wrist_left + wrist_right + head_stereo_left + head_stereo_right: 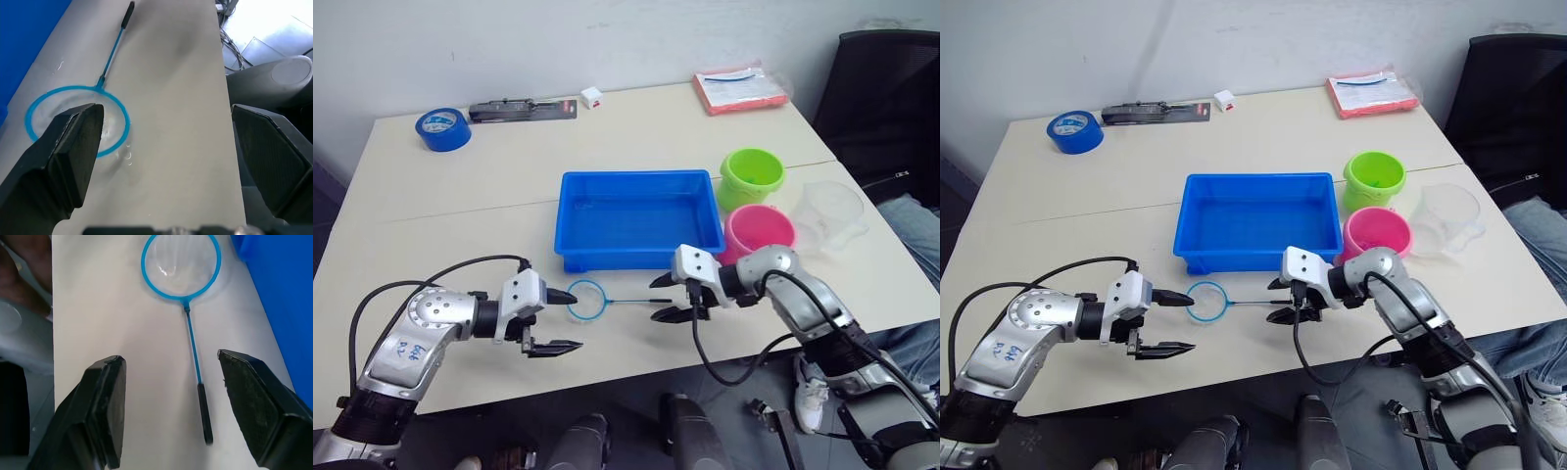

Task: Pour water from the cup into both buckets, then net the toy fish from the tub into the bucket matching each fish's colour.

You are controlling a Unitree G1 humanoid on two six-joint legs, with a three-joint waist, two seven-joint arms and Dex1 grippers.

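The net (187,303) is lying flat, its handle pointing at the wide-open right gripper (672,298); the left gripper (566,320) is waiting open by the hoop

Table (460,196): tub (636,220), net (588,299) (buckets (752,176), probably cup (829,215)).

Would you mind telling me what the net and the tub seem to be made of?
The net: probably a thin plastic hoop with fine, see-through mesh, since the table shows through it; its handle ends in a matte black grip. The tub: apparently glossy moulded plastic, uniformly blue with a rolled rim.
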